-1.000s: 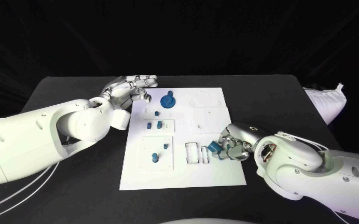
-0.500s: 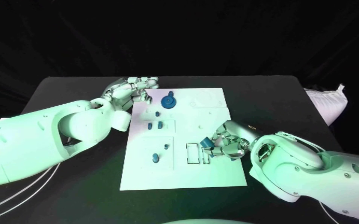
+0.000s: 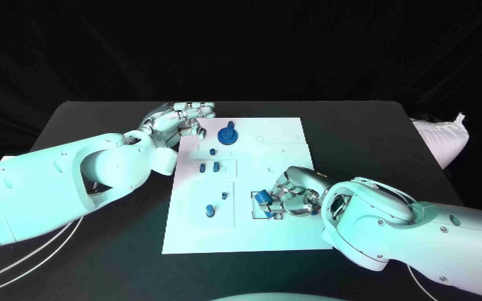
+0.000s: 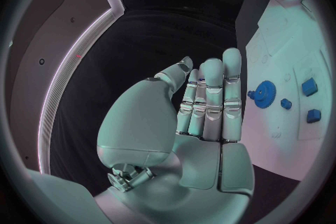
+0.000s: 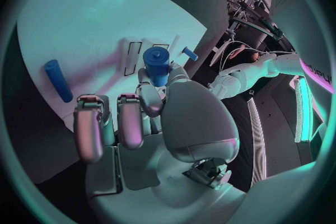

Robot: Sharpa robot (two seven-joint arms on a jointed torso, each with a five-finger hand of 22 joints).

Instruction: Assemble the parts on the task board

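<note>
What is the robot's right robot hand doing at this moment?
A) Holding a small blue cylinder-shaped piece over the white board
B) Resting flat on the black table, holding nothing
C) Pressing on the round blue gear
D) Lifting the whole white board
A: the right robot hand grips a small blue cylinder-shaped piece in its fingers, over the white plastic task board near the narrow rectangular slots.

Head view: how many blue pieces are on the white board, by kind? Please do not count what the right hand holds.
Gear: 1
Square blocks: 2
Small pegs: 4
Total: 7
Not counted: the blue cylinder that the right hand holds.
</note>
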